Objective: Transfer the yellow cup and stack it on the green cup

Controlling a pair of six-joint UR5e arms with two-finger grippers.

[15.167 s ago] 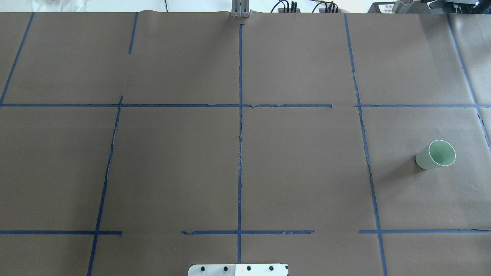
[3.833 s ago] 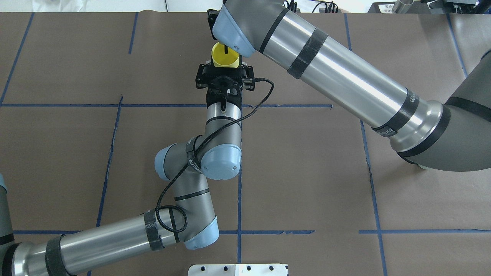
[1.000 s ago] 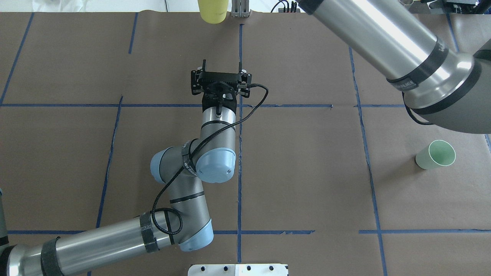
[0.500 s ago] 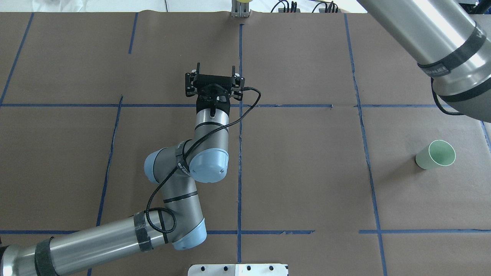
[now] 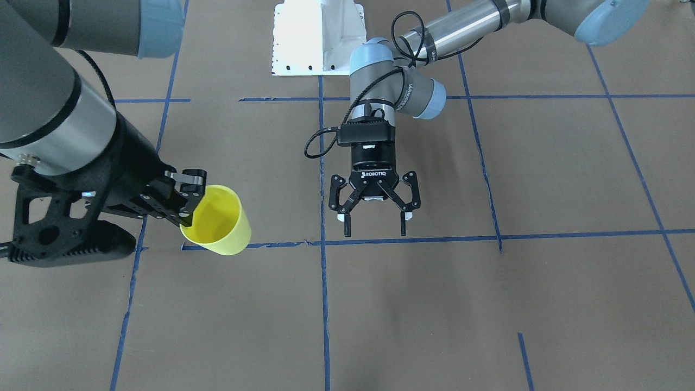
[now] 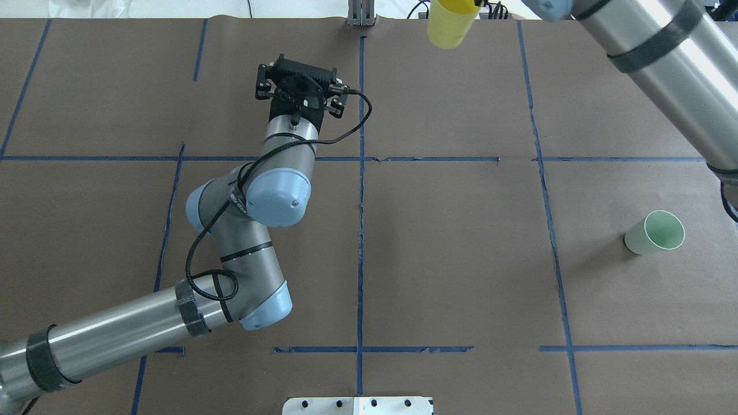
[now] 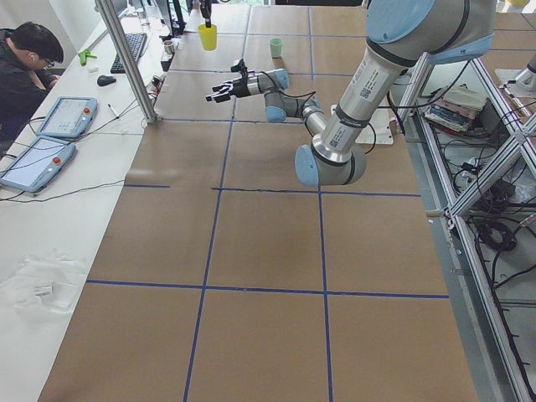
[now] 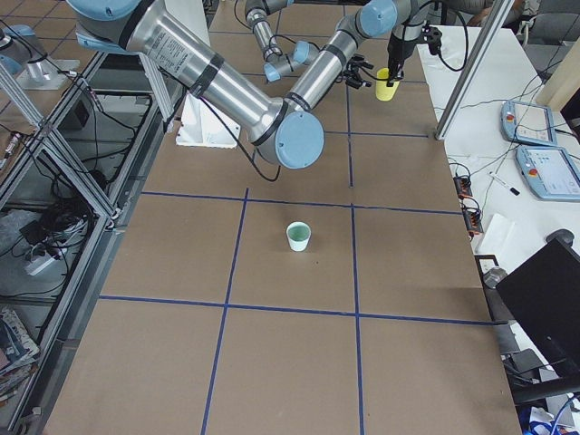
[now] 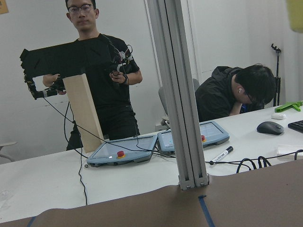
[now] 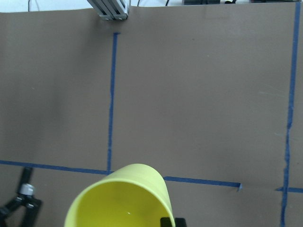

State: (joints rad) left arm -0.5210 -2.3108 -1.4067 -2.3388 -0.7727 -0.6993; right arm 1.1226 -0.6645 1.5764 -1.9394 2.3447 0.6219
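Plastic, smooth and bright, makes up the yellow cup [image 5: 217, 220], a tapered tumbler that widens to its rim and has no handle. The right end effector [image 5: 187, 207] is matte black and angular, and it is clamped on the cup's rim wall. It holds the cup tilted, up off the bench [image 6: 461, 259] and near the far edge. The green cup [image 6: 654, 232] has the same shape in pale mint, with a thin light rim. It stands upright, mouth up, on the robot's right side of the bench, well apart from the yellow one.

The left end effector [image 5: 374, 227] hangs over the middle of the bench with its thin black linkage fingers spread apart and nothing between them. White letters on its body read ROBOTIQ [image 5: 373, 174]. The arms are brushed silver tubes with grey-blue joint caps, and the writing on their black bands is too small to read. Dull brown paper covers the bench, gridded with blue tape [image 6: 360, 230] that is frayed in places.
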